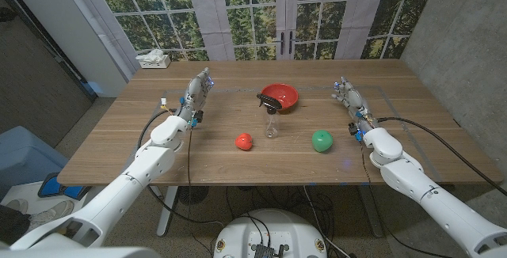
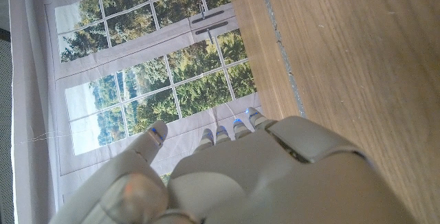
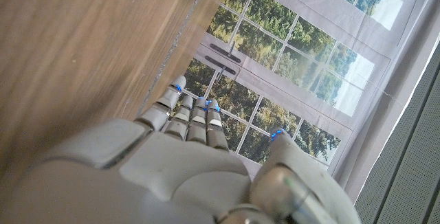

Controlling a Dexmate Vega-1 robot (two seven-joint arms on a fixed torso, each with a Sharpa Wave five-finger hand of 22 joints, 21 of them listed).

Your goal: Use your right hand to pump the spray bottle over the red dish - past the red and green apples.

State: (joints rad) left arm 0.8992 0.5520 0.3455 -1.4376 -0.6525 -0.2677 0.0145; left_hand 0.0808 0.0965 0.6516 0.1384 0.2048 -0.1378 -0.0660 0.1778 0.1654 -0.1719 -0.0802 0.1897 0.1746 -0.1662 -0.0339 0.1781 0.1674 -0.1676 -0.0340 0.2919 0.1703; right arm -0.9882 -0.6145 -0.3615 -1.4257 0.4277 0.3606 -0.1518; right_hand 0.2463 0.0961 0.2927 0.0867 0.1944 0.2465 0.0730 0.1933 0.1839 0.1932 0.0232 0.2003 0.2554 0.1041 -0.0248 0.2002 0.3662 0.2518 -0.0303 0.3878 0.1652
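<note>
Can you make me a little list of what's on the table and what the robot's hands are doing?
table: wooden table
spray bottle: clear, black top, standing upright mid-table, just in front of the dish
red dish: behind the bottle
red apple: near side, to the bottle's left
green apple: near side, to the bottle's right
left hand: open, holding nothing, at the table's left
right hand: open, holding nothing, at the table's right, apart from the bottle
far left corner: small white object, too small to tell

Spray bottle (image 1: 271, 119) mid-bench (image 1: 412, 143), dish (image 1: 280, 96) just behind it, one apple (image 1: 244, 141) front-left, other apple (image 1: 322, 140) front-right
</note>
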